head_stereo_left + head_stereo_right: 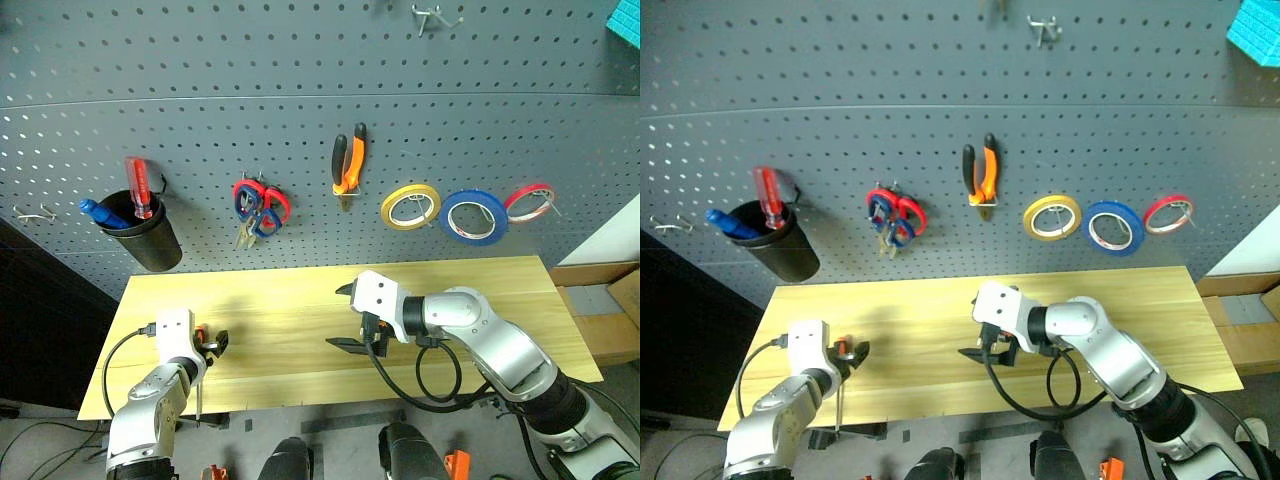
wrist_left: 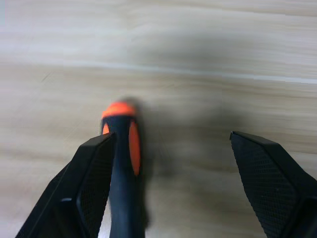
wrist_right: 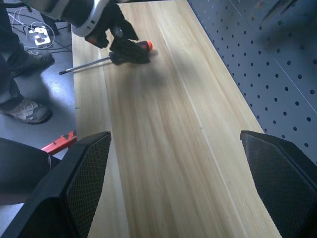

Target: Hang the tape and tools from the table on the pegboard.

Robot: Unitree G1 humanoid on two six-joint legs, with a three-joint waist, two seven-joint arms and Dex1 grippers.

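Screwdriver (image 2: 124, 163): orange-and-black, lying at the table's (image 1: 420, 300) left front corner, shaft overhanging the front edge, handle between the spread fingers of the left gripper (image 1: 210, 343). Right gripper (image 1: 348, 318): spread wide, mid-table. Pegboard (image 1: 300, 90): pliers (image 1: 348, 160), scissors (image 1: 262, 207), blue tape (image 1: 474, 217) hung.

On the dark grey perforated pegboard (image 1: 300, 80) hang three tape rings: one yellow (image 1: 410, 206), one blue (image 1: 474, 217), one red (image 1: 529, 201). Also two scissors (image 1: 260, 207), one orange-and-black pliers (image 1: 348, 160). Below it, one orange-and-black screwdriver (image 2: 123, 163) on the desk (image 1: 300, 310).
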